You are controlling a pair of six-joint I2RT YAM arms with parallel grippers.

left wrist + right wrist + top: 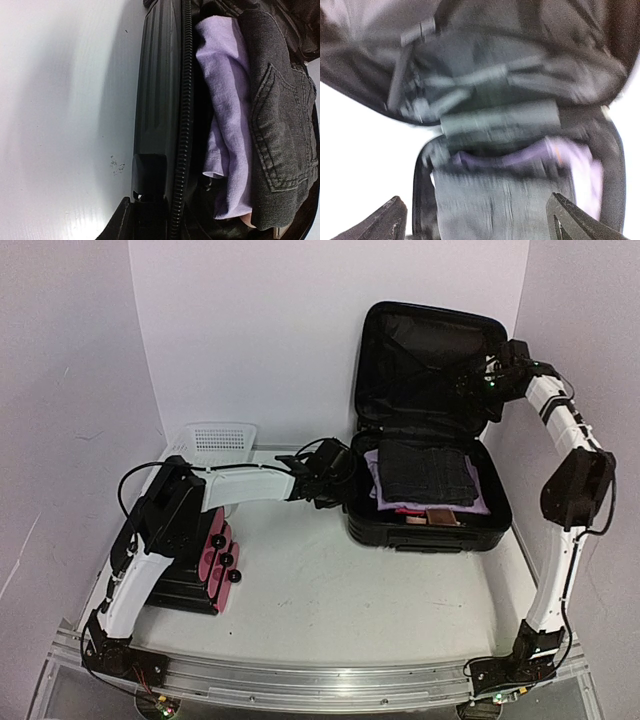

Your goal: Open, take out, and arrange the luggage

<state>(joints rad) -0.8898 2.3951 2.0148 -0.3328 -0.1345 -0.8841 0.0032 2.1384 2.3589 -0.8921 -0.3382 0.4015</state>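
Observation:
The luggage [428,525] lies open at the back right, its lid [425,355] standing upright against the back wall. Inside lie folded dark jeans [428,475] on a purple garment [478,502]. My left gripper [330,478] sits at the luggage's left wall. In the left wrist view [156,202] both fingers grip that ribbed wall [157,100] beside the zipper; jeans [282,115] and purple cloth [227,90] show inside. My right gripper [478,378] is open and empty by the lid's upper right. Its view is blurred, gripper [475,225] above the jeans [495,205].
A smaller smooth black case with a pink side and black knobs [212,565] lies at the left under my left arm. A white perforated basket [222,437] stands at the back left. White walls close in the back and sides.

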